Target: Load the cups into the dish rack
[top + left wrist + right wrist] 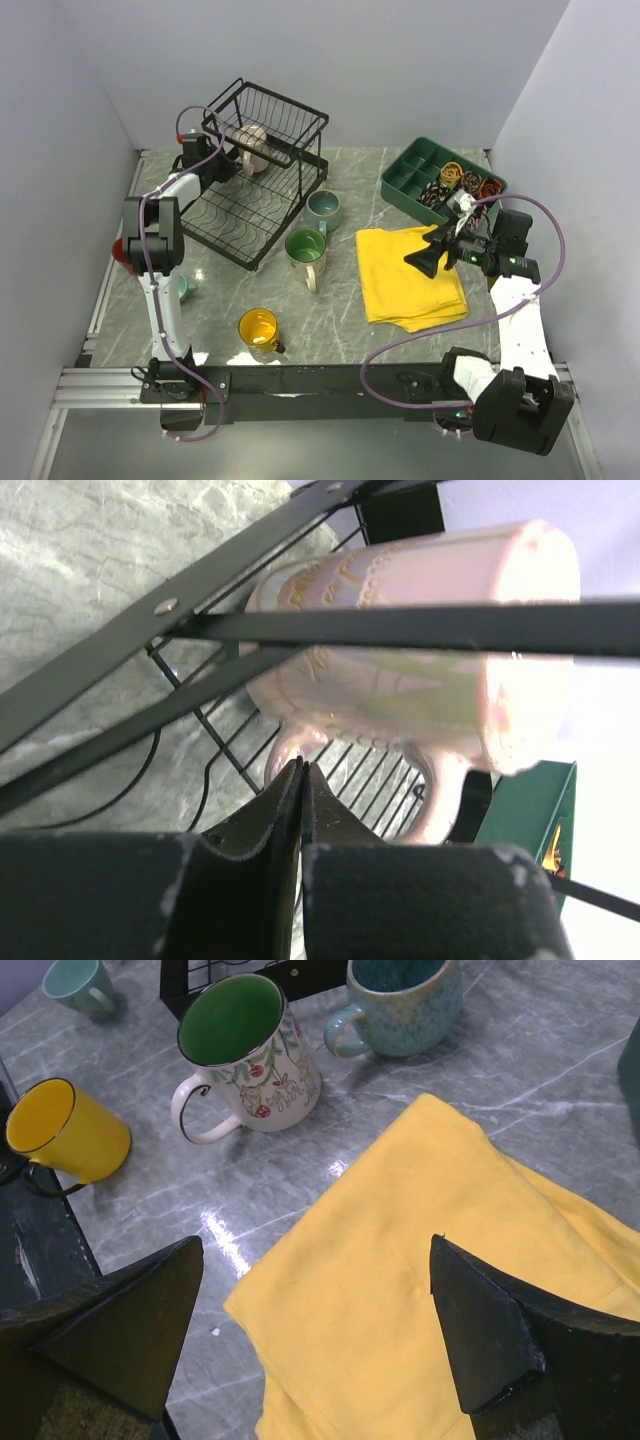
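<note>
Black wire forms the dish rack [262, 175] at the far left of the bench [335, 312]. A lilac-beige mug [252, 145] lies on its side up in it, with the left jaws at the rack's edge beside it. The teal mug [323, 208], floral mug [305, 250] and yellow mug [258, 328] stand outside on the bench.

From the left wrist, the left jaws are pressed together on nothing, their tips just below the mug's handle [440, 790], with rack bars crossing close in front. The jaws are only just starting to open. I would draw the jaws straight back between the wires without brushing that handle, or the mug could roll.

From the right wrist, the right jaws gape wide over a yellow cloth [430, 1260], holding nothing. The floral mug is nearest, and a small pale-teal mug [80, 985] sits farther off. The cloth's edge could snag a low approach.
</note>
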`<act>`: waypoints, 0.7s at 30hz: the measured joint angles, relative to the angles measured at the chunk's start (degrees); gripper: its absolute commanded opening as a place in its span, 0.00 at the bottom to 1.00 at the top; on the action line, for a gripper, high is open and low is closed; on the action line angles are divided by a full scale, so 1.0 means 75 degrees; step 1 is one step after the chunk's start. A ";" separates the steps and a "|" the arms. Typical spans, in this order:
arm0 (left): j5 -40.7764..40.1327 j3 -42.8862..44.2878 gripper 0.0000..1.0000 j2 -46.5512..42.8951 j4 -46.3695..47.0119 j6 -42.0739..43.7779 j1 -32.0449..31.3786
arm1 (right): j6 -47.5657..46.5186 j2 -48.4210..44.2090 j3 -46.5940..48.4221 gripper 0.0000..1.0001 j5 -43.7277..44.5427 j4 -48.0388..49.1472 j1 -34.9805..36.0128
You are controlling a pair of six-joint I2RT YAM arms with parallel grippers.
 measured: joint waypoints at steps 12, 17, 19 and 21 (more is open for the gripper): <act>0.0105 -0.0219 0.09 -0.0221 0.0026 0.0189 -0.0160 | 0.0000 0.0000 0.0000 1.00 0.0000 -0.0015 -0.0047; 0.0149 -0.0256 0.11 -0.0221 0.0041 0.0195 -0.0318 | -0.0015 0.0000 0.0000 1.00 0.0000 -0.0020 -0.0047; 0.0125 -0.0274 0.13 -0.0254 0.0041 0.0251 -0.0341 | -0.0041 0.0000 0.0000 1.00 0.0000 -0.0026 -0.0052; -0.0061 -0.0434 0.14 -0.0411 0.0006 0.0323 -0.0353 | -0.0064 0.0000 0.0000 1.00 0.0000 -0.0041 -0.0070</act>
